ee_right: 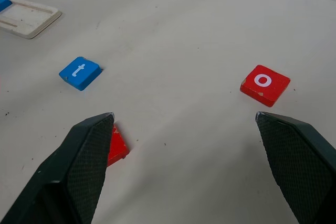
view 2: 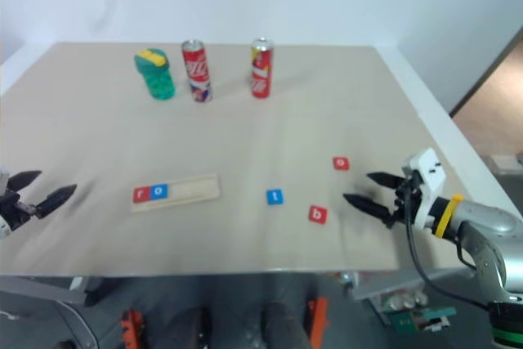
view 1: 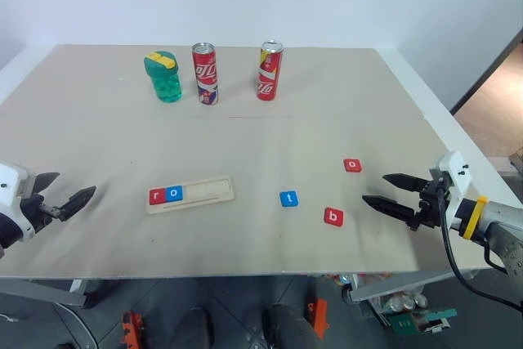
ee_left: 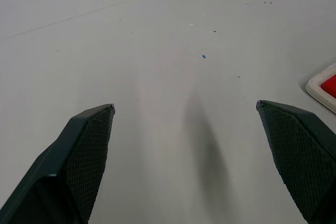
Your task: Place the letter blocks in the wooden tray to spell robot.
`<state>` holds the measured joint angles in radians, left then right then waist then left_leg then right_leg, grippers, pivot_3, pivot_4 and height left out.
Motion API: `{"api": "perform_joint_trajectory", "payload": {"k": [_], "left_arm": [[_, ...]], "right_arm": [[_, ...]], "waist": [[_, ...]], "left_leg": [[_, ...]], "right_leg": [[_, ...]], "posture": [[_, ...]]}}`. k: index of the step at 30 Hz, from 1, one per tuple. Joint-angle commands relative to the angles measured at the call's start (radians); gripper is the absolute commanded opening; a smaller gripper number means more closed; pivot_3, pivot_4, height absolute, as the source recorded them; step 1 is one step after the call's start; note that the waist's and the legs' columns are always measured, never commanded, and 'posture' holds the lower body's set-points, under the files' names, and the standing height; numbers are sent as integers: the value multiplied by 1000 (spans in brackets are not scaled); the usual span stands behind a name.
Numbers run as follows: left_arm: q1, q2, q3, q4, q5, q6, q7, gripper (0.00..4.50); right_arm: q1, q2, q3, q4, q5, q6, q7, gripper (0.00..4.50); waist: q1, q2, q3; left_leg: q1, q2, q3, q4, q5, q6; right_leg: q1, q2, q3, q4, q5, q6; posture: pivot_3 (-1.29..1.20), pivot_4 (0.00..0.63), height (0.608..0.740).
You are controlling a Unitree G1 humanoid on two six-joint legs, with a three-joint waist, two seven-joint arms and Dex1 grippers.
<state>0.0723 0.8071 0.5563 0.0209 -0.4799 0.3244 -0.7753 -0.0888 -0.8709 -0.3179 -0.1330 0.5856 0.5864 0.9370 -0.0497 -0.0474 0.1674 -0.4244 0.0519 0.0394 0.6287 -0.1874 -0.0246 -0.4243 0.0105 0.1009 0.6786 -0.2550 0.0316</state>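
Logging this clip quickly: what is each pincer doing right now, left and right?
Left pincer: open, holding nothing, over bare table.
Right pincer: open, holding nothing, near the red b block and red o block.

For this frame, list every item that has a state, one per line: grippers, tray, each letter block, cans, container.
left gripper: open, holding nothing
right gripper: open, holding nothing
wooden tray: two slots filled at its left end, the others unfilled
red r block: in tray
blue o block: in tray
blue t block: loose on table
red b block: loose on table
red o block: loose on table
two red cans: upright
green container: upright, lidded
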Motion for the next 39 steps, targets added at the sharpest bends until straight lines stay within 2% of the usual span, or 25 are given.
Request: {"api": "perform_joint_trajectory", "payload": {"k": [1,4,11,17,19,23,29,34,39], "left_arm": [[-40,34,-19,23,25,-50,-39,4500],[-69,28,-46,20,32,-72,-64,4500],[-91,34,-71,53,57,-129,-122,4500],[-228,63,-291,-7,79,-139,-304,4500],[-299,72,-420,-15,116,-144,-403,4500],[-463,44,-585,92,186,-154,-505,4500],[-654,-17,-704,310,293,-252,-571,4500],[-693,-41,-739,372,316,-271,-604,4500],[-701,-68,-759,428,373,-334,-570,4500]], "right_arm": [[-52,-3,8,2,25,20,13,4459],[-83,16,33,-28,52,92,-5,4459],[-80,29,44,-44,31,41,14,4459],[-242,86,183,-34,0,-91,128,4459],[-315,123,275,-25,-37,-162,194,4459],[-420,201,400,31,-90,-266,300,4459],[-542,288,474,171,-169,-368,344,4459],[-551,304,480,183,-183,-382,347,4459],[-535,307,473,171,-189,-390,344,4459]], "waist": [[0,0,0],[0,0,0],[1,0,0],[1,0,0],[1,0,1],[1,0,1],[1,1,1],[2,1,1],[3,1,1]], "left_leg": [[0,0,0,0,0,0],[0,0,0,0,0,0],[0,0,1,-1,0,0],[0,0,0,1,0,1],[1,0,0,1,0,1],[-1,0,0,2,1,1],[-3,0,-3,3,0,1],[-5,0,-4,3,-1,2],[-6,-1,-6,5,-1,2]], "right_leg": [[0,0,0,0,0,0],[0,1,0,0,1,-2],[0,1,0,0,1,2],[0,2,-1,0,3,0],[1,2,0,0,3,0],[0,4,-1,1,5,3],[-1,6,-1,2,3,3],[-2,6,-1,3,3,2],[-2,5,-3,3,3,1]], "posture": [[0,150,740],[0,150,740],[0,150,740],[0,150,740],[0,150,740],[0,150,740],[0,150,740],[0,150,740],[0,150,740]]}}
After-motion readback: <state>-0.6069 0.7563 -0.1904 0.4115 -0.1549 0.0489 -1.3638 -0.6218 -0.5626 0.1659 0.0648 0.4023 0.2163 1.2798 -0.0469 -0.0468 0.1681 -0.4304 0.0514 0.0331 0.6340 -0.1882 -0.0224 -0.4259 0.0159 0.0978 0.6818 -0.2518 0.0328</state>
